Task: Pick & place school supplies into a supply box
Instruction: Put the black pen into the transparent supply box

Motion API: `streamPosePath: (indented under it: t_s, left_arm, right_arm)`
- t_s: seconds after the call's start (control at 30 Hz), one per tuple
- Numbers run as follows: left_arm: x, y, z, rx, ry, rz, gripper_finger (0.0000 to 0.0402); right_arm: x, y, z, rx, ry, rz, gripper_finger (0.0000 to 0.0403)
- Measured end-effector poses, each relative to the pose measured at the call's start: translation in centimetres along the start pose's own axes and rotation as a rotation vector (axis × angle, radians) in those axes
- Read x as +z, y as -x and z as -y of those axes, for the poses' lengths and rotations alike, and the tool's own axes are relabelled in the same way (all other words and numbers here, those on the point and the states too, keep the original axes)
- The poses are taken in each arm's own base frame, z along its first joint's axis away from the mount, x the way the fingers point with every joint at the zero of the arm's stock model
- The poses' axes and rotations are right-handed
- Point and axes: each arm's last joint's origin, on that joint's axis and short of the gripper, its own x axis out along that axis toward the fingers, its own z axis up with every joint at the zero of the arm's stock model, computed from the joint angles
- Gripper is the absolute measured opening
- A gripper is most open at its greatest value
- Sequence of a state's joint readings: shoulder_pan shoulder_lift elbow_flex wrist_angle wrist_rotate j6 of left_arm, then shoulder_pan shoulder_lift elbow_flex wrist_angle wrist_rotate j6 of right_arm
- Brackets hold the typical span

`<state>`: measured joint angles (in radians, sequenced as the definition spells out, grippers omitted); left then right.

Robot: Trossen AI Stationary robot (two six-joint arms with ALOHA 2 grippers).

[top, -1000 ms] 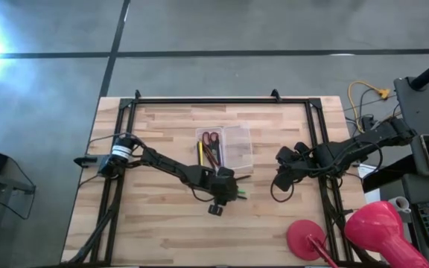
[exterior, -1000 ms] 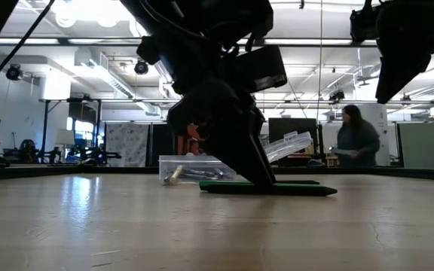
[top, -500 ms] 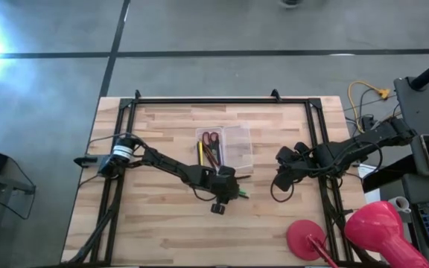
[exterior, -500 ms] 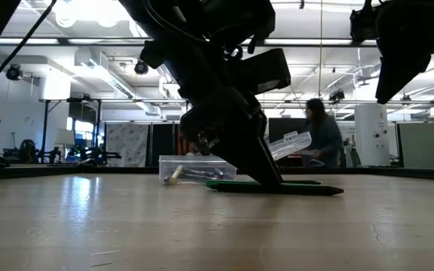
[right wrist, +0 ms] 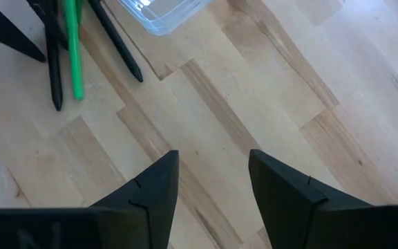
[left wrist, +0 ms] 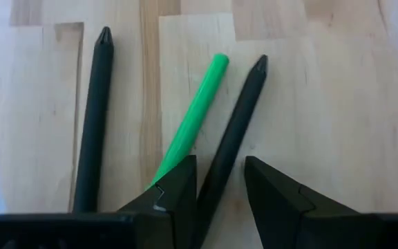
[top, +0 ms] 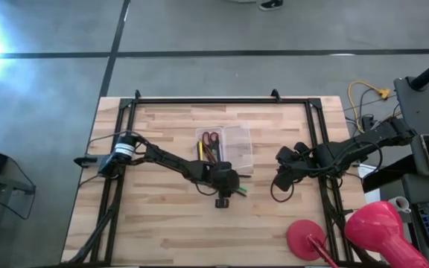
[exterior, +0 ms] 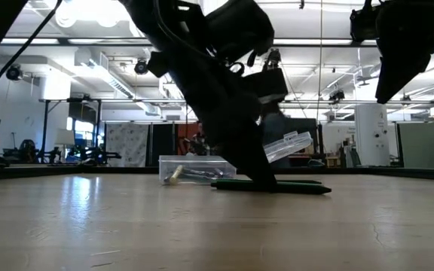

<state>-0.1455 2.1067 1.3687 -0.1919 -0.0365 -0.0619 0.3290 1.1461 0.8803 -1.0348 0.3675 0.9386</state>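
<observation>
Two black pens and a green pen (left wrist: 192, 124) lie flat on the wood table, close to the near side of the clear supply box (top: 233, 149). The box holds red-handled scissors (top: 211, 138) and a yellow pencil (top: 200, 151). My left gripper (left wrist: 220, 180) is open and low over the pens (top: 228, 187). Its fingers stand on either side of one black pen (left wrist: 237, 124), and the other black pen (left wrist: 94, 117) lies off to the side. My right gripper (right wrist: 213, 173) is open and hangs above bare wood near the table's right side (top: 280, 179). My left gripper comes from above, pointing down, with one finger on each side of the black pen's shaft (left wrist: 216, 173), which lies flat on the table. The pen runs close along one finger (left wrist: 178, 183). I cannot tell whether a finger touches it.
A red round-based object (top: 307, 240) and a pink object (top: 378, 227) sit at the near right corner. A black frame (top: 199, 99) runs along the table's far and side edges. Bare wood lies on the near side of the pens. A person shows in the room beyond.
My left gripper has shifted a little toward the table's far side over the pens and turned at the wrist, staying low at the table. The person in the room behind has walked leftward across the low view.
</observation>
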Motion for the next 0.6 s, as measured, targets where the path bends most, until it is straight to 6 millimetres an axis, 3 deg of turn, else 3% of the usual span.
streamPosePath:
  t_s: [0.3, 0.6]
  left_arm:
    - [-0.1, 0.0, 1.2, -0.040, -0.005, -0.004, 0.0109]
    - [-0.9, 0.1, 3.1, 0.037, -0.215, -0.012, 0.0107]
  right_arm:
    - [0.0, 0.0, 0.0, -0.003, 0.004, 0.000, 0.0166]
    - [0.0, -0.1, 0.0, -0.004, 0.004, 0.000, 0.0166]
